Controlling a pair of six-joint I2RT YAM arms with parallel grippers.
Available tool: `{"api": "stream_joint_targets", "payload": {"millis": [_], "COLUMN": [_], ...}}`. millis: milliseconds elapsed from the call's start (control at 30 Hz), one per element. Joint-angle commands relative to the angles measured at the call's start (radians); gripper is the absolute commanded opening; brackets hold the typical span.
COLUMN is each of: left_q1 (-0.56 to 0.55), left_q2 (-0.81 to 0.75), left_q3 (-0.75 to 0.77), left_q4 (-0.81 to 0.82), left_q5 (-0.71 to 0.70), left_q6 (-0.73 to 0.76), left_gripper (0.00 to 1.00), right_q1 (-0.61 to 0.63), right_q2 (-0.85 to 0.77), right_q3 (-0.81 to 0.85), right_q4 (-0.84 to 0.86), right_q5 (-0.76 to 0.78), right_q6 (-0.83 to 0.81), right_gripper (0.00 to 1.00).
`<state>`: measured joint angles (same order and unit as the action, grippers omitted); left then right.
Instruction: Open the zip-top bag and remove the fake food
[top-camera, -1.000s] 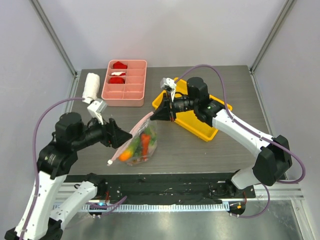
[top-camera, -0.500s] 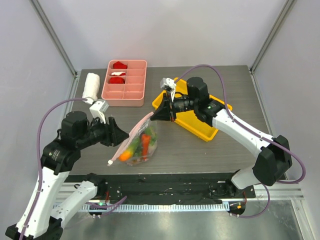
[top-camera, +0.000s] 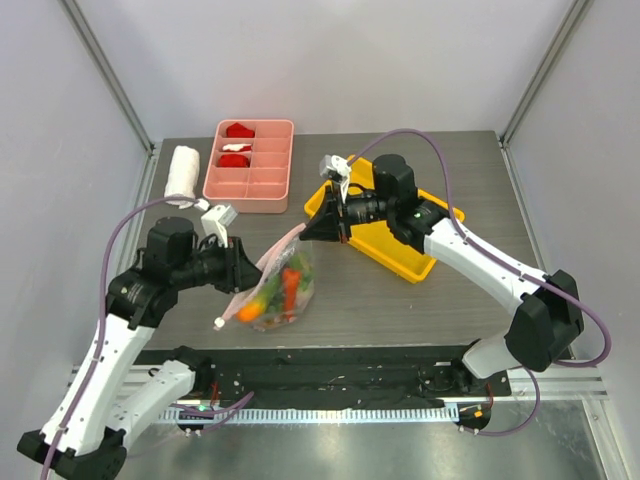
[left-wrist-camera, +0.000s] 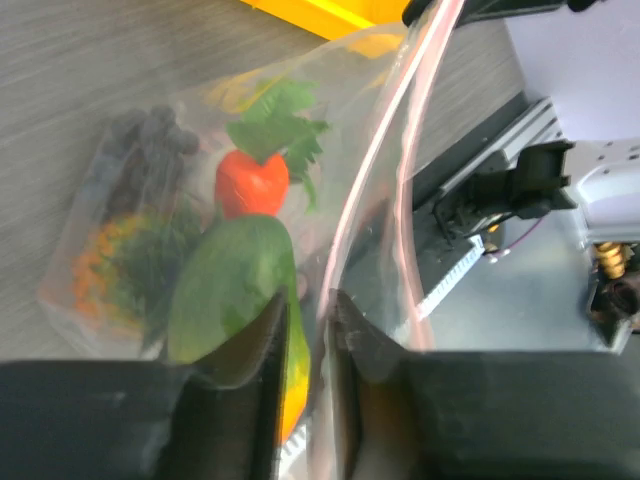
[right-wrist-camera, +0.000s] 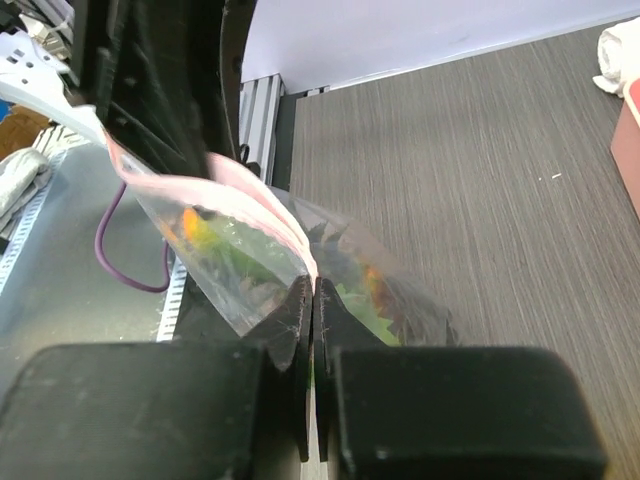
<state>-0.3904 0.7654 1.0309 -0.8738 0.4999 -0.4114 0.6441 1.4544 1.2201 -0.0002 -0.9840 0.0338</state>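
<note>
**Two robot arms hold a zip-top bag (top-camera: 292, 255) stretched between them over a dark, wood-grained tabletop (top-camera: 420, 300), with the job barely under way.** The right tool (right-wrist-camera: 312, 292) is clamped tight, fingers together, on the upper corner of the pale pink zip strip (left-wrist-camera: 378, 165). The bag hangs down and away from it toward the left tool (left-wrist-camera: 310, 300), and its loaded bottom appears to rest on the tabletop.

The left tool's two black fingers stand a narrow gap apart, with a thin wall of the bag running through that gap. Whether they actually pinch the film cannot be told. Just ahead of the left tool the strip seems to split into two pink lines, which suggests the mouth is partly parted, though how far is unclear.

None of the fake food (top-camera: 288, 285) is out; every piece sits inside the pouch, just beyond the left tool's fingertips. What remains, by this look, is widening the mouth and lifting each piece out.

The pouch is clear, floppy, glossy film, creased and catching the light. Inside are smooth moulded toys:
- a rounded orange-red piece (left-wrist-camera: 252, 182) under jagged green leaves
- a plump green-to-yellow oval (left-wrist-camera: 235, 290)
- a knobbly dark cluster of grapes (left-wrist-camera: 150, 135)

Behind the right tool sits a shallow yellow tray (top-camera: 405, 258). Beyond the left tool are a pink divided tray (top-camera: 262, 185) and a rolled white towel (top-camera: 183, 172).
</note>
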Motion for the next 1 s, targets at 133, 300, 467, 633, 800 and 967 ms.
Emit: {"api": "stream_joint_targets", "payload": {"millis": [133, 300, 467, 633, 800, 967], "left_q1": [0.004, 0.002, 0.002, 0.002, 0.002, 0.002], "left_q2": [0.051, -0.079, -0.121, -0.117, -0.138, -0.138], "left_q3": [0.109, 0.095, 0.109, 0.123, 0.072, 0.046], "left_q4": [0.078, 0.122, 0.096, 0.081, 0.159, 0.220], "left_q5": [-0.114, -0.287, -0.389, -0.399, -0.414, -0.411], "left_q6": [0.008, -0.072, -0.118, -0.173, -0.251, -0.265], "left_gripper": [0.00, 0.00, 0.00, 0.00, 0.00, 0.00], "right_q1": [0.032, 0.058, 0.178, 0.279, 0.420, 0.462], "right_q2": [0.046, 0.051, -0.068, -0.058, -0.058, -0.046], "right_q3": [0.111, 0.223, 0.208, 0.255, 0.311, 0.331], "right_q4": [0.030, -0.313, -0.379, -0.383, -0.403, -0.380], "right_q5": [0.419, 0.726, 1.140, 1.134, 1.203, 1.133], "right_q6": [0.274, 0.606, 0.614, 0.643, 0.623, 0.430], "right_gripper": [0.48, 0.58, 1.00, 1.00, 1.00, 0.61]}}
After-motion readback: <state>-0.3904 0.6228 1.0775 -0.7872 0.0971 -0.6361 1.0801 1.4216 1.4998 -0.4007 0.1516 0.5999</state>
